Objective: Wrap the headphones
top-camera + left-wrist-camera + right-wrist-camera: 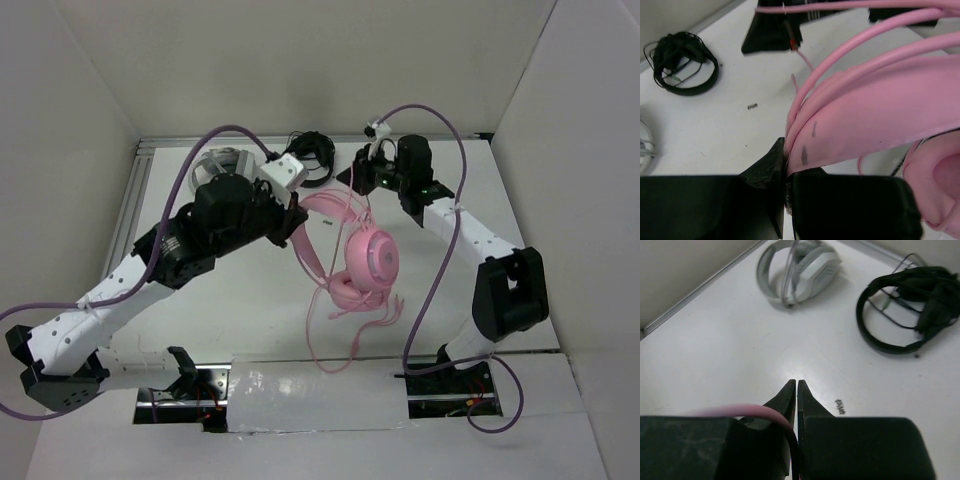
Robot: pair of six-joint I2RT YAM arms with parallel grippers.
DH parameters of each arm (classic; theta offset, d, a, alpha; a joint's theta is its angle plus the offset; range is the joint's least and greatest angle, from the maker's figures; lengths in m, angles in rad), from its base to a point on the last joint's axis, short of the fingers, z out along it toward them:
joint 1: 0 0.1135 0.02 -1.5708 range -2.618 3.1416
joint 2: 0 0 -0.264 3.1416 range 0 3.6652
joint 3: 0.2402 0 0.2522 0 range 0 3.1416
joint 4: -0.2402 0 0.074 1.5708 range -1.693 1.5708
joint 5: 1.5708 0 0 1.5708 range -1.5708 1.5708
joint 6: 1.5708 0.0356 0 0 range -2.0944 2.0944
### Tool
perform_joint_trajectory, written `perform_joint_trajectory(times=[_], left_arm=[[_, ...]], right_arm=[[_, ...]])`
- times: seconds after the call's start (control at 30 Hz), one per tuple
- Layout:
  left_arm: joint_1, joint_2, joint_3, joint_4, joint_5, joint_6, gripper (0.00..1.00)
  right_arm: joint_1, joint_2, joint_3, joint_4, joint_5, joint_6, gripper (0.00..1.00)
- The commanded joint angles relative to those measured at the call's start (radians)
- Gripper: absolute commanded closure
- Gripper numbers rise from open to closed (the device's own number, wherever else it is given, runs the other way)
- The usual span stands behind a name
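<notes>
The pink headphones [368,258] hang above the table's middle, earcups low, with the headband [880,115] arching up to the left. My left gripper [294,226] is shut on the headband's middle, and the left wrist view [786,162] shows the pink band pinched between the jaws. The thin pink cable [338,335] hangs in loose loops down to the table. My right gripper [362,188] is above and behind the earcups. In the right wrist view [796,386] its jaws are shut with the pink cable [757,411] running in between them near their base.
Grey-white headphones [799,269] lie at the back left, also in the top view [224,160]. Black headphones with a tangled cord [910,305] lie at the back middle [315,150]. A white taped sheet [310,397] covers the near edge. Walls enclose the table.
</notes>
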Motion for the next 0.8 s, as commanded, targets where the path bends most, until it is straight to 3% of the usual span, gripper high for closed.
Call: perform_joint_trajectory(times=[0.0, 0.2, 0.33, 0.53, 0.77], left_arm=[[-0.019, 0.010, 0.204, 0.133, 0.106, 0.001, 1.00], [-0.018, 0.156, 0.545, 0.068, 0.047, 0.034, 1.00], [-0.019, 0.207, 0.651, 0.054, -0.024, 0.063, 1.00], [-0.019, 0.230, 0.706, 0.111, -0.125, 0.106, 1.00], [-0.019, 0.228, 0.745, 0.116, -0.148, 0.108, 1.00]], right_arm=[[0.007, 0.051, -0.042, 0.161, -0.188, 0.050, 0.88], [0.124, 0.120, -0.049, 0.169, -0.233, 0.026, 0.83], [0.176, 0.166, -0.115, 0.287, -0.265, 0.093, 0.83], [0.270, 0.243, -0.186, 0.509, -0.360, 0.199, 0.83], [0.405, 0.300, -0.226, 0.693, -0.308, 0.224, 0.81]])
